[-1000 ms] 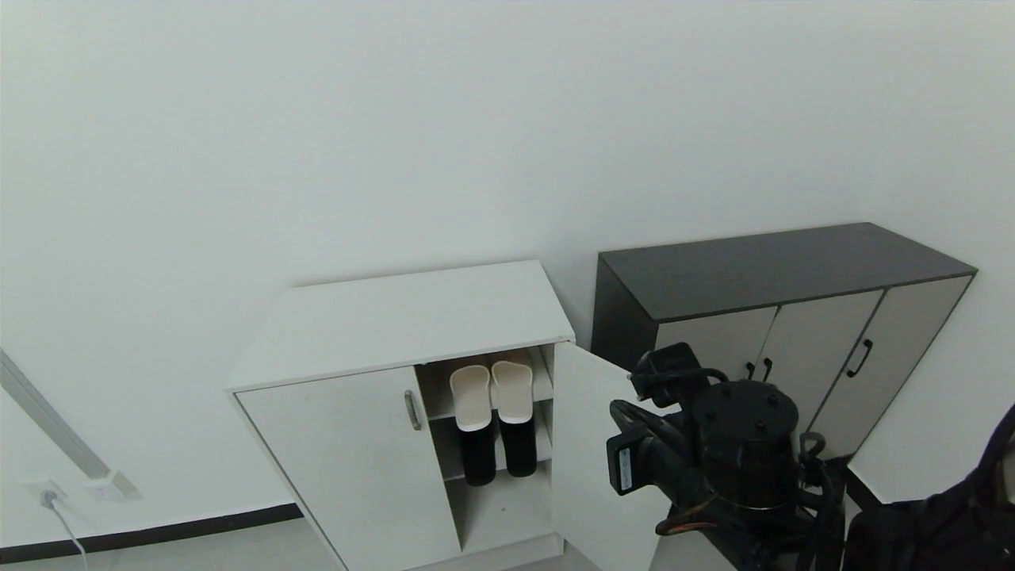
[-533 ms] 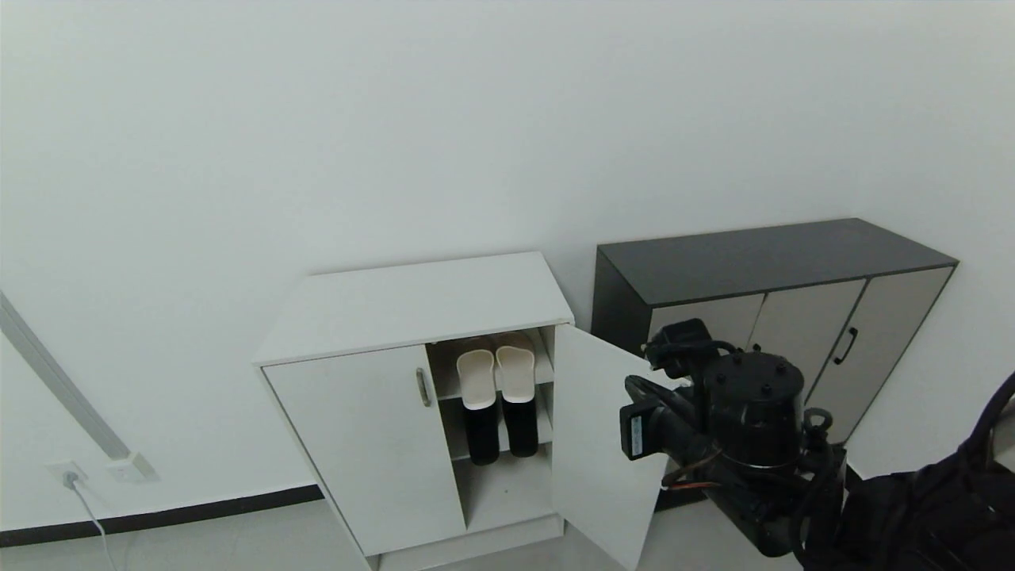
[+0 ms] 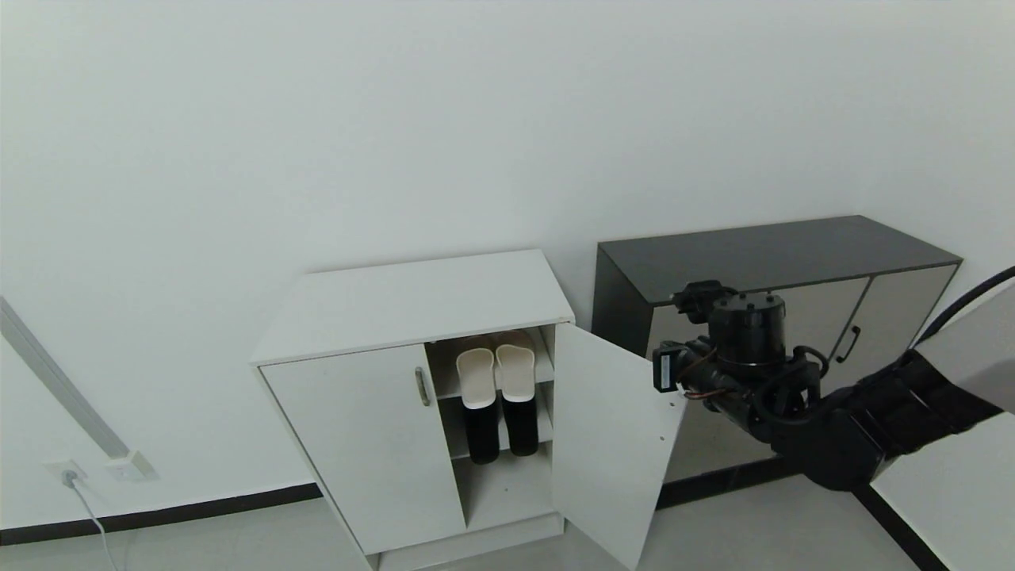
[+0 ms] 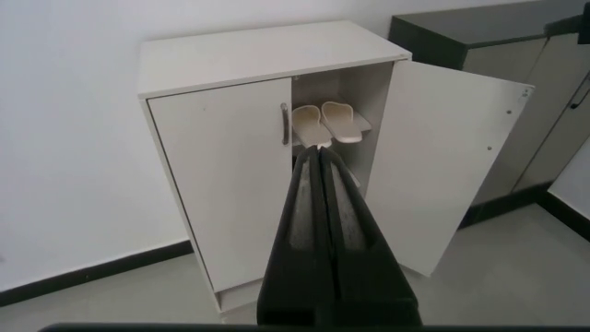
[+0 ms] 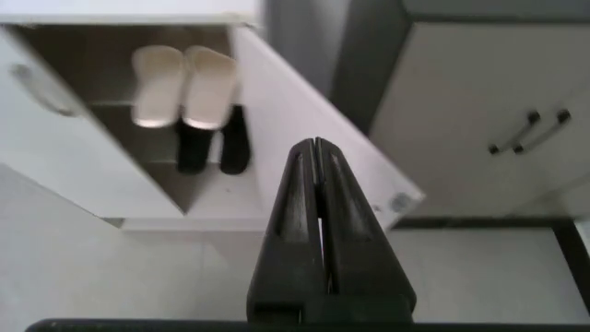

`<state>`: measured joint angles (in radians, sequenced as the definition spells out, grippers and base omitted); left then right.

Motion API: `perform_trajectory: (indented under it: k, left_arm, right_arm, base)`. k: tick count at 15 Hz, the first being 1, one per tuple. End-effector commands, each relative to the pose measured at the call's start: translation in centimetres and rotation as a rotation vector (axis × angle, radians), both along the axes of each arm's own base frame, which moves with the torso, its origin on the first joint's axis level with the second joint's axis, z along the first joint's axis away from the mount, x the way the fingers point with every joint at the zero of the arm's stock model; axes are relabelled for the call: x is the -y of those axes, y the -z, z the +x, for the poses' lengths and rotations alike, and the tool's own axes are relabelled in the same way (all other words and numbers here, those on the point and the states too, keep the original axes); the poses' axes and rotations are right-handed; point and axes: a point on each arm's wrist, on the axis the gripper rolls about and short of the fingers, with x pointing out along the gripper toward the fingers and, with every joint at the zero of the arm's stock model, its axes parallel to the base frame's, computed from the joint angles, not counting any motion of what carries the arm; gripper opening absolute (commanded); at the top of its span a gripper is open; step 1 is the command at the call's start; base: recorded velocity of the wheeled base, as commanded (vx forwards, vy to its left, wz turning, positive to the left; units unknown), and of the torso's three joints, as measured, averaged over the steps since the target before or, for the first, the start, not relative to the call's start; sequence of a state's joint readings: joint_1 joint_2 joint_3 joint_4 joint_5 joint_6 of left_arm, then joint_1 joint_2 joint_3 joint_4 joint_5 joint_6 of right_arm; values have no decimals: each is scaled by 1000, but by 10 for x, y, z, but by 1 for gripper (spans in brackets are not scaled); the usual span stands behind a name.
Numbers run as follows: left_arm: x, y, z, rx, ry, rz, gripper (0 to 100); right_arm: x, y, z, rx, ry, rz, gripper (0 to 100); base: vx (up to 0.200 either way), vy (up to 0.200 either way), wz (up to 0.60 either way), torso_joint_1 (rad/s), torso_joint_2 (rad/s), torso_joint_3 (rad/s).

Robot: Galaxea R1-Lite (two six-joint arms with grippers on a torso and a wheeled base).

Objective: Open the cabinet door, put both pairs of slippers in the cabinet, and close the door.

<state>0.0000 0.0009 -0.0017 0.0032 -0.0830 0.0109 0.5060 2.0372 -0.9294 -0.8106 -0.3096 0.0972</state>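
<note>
The white cabinet (image 3: 412, 301) stands against the wall with its right door (image 3: 607, 428) swung open and its left door shut. Cream slippers (image 3: 496, 373) lie on the upper shelf, and black slippers (image 3: 499, 428) stand on the shelf below. My right arm (image 3: 745, 349) hangs by the outer edge of the open door. In its wrist view the right gripper (image 5: 316, 148) is shut and empty above the door (image 5: 277, 92), with the cream slippers (image 5: 184, 83) beyond. My left gripper (image 4: 318, 155) is shut and empty, pointing at the cabinet's opening below the cream slippers (image 4: 332, 120).
A dark cabinet (image 3: 761, 254) with grey doors stands right of the white one, close behind the open door. A wall socket with a cable (image 3: 67, 476) sits low on the wall at the left. Bare floor lies in front of both cabinets.
The head camera shifted between the first two frames. My right arm has risen and moved away toward the open door's outer edge. Door and slippers stand as before.
</note>
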Motion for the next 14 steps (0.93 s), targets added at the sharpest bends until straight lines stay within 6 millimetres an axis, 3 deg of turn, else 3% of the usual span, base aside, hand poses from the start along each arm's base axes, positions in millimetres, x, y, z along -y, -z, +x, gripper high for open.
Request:
perform_trajectory:
  k: [1, 6, 14]
  left_arm:
    - [0, 0, 0, -1, 0, 0, 0]
    - [0, 0, 0, -1, 0, 0, 0]
    - [0, 0, 0, -1, 0, 0, 0]
  right_arm:
    - [17, 15, 28, -37, 51, -8, 0]
    - [30, 47, 59, -86, 97, -1, 0]
    - [38, 71, 94, -85, 121, 24, 0]
  base:
    - [0, 0, 0, 0, 0, 0]
    - [0, 0, 0, 0, 0, 0]
    - [0, 0, 0, 0, 0, 0]
